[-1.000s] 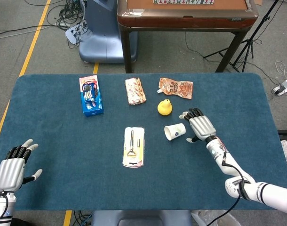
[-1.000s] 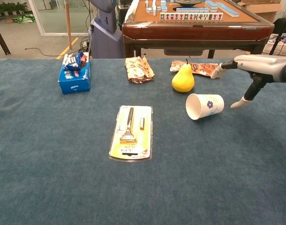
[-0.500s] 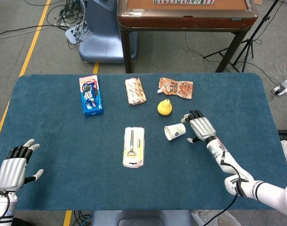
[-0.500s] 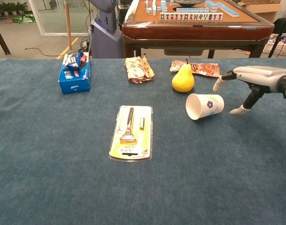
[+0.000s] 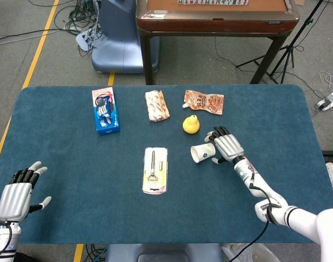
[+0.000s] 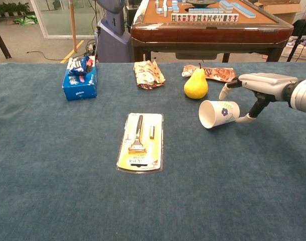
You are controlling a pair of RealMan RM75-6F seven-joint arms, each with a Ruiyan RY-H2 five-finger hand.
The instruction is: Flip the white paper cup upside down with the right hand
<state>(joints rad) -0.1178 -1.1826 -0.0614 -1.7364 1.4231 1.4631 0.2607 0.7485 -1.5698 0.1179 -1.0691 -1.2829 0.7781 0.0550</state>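
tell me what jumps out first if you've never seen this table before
The right hand, fingers spread, reaching over the base end of a white paper cup lying on its side right of centre. Just behind the cup stands a bright yellow pear. A razor in its yellow blister pack lies mid-table.

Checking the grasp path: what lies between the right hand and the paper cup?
Nothing: chest view shows the right hand reaching the cup's base, no object between.

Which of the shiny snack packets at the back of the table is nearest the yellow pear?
The orange crinkled foil pouch lies right behind the yellow pear. The patterned wrapped packet sits further left, apart from it.
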